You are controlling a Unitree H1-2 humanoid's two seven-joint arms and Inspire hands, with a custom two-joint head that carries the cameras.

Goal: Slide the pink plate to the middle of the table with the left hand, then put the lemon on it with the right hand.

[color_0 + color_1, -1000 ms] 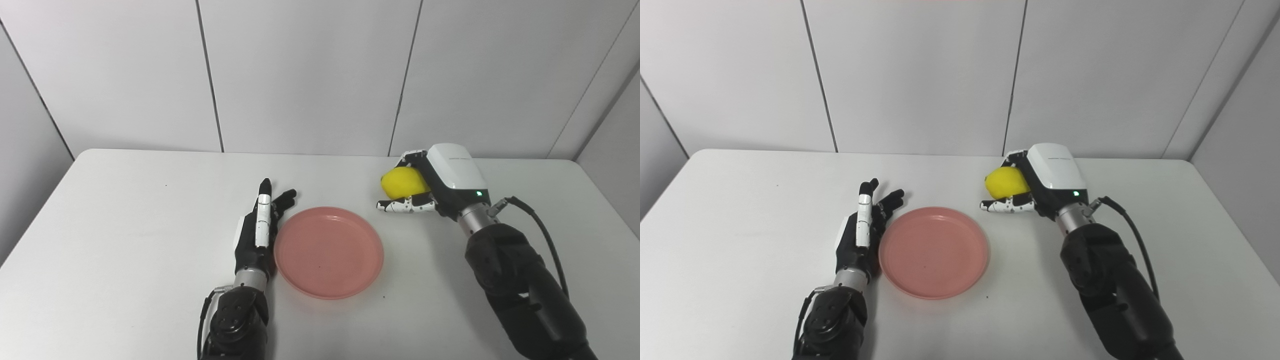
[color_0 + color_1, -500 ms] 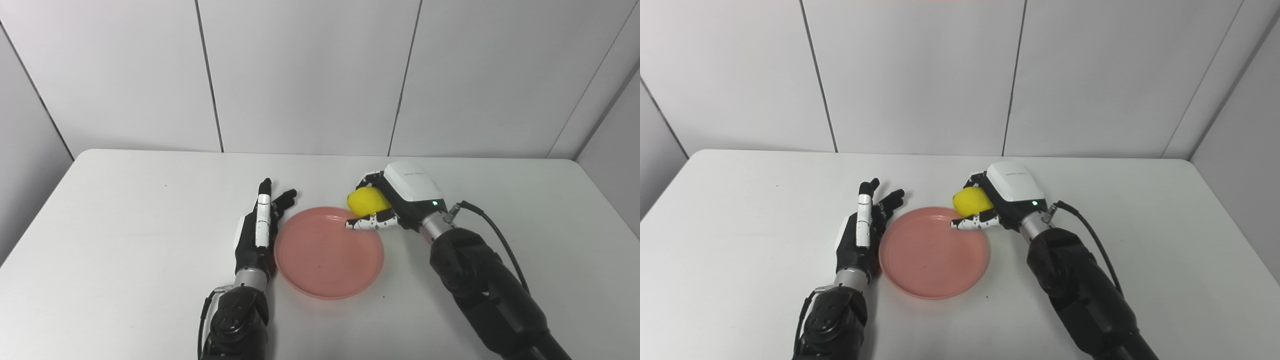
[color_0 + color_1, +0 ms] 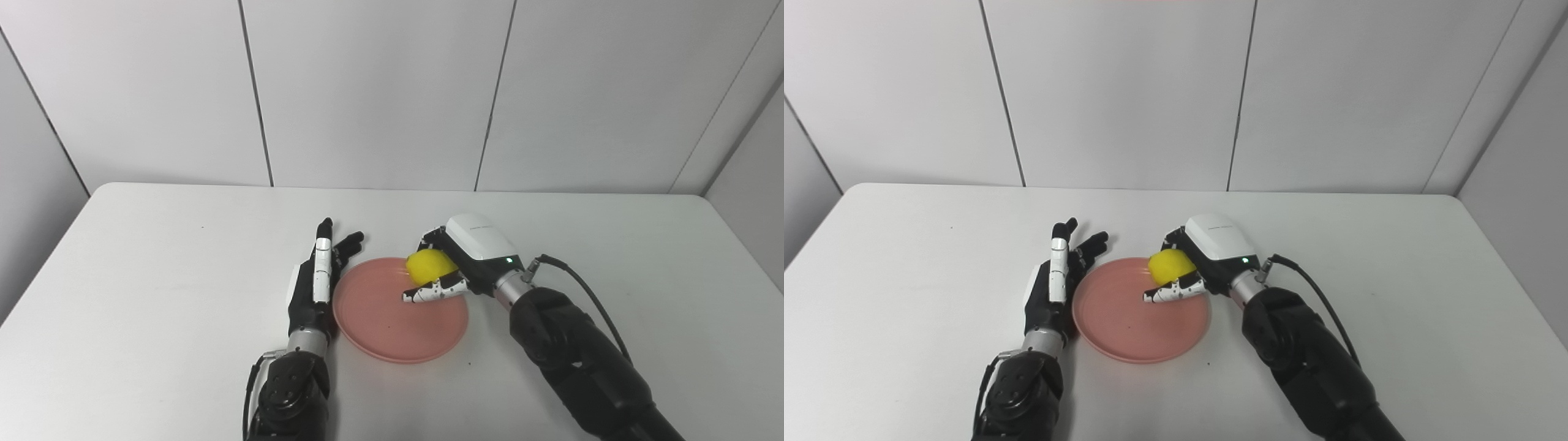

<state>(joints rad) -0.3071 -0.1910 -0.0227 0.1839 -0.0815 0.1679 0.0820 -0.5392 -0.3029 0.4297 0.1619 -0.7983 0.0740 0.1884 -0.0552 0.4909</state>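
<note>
The pink plate (image 3: pixel 392 327) lies near the middle of the white table (image 3: pixel 153 257). My left hand (image 3: pixel 315 285) rests open on its edge against the plate's left rim, fingers straight and pointing away from me. My right hand (image 3: pixel 465 260) is shut on the yellow lemon (image 3: pixel 429 265) and holds it over the plate's far right part, thumb stretched out above the plate's inside. Whether the lemon touches the plate I cannot tell.
White wall panels (image 3: pixel 380 92) stand behind the table's far edge. A black cable (image 3: pixel 588 294) loops off my right wrist over the table's right side.
My right hand has carried the lemon left and toward me, from beyond the plate's right rim to above the plate. The plate has tipped or shifted slightly. My left hand has stayed put.
</note>
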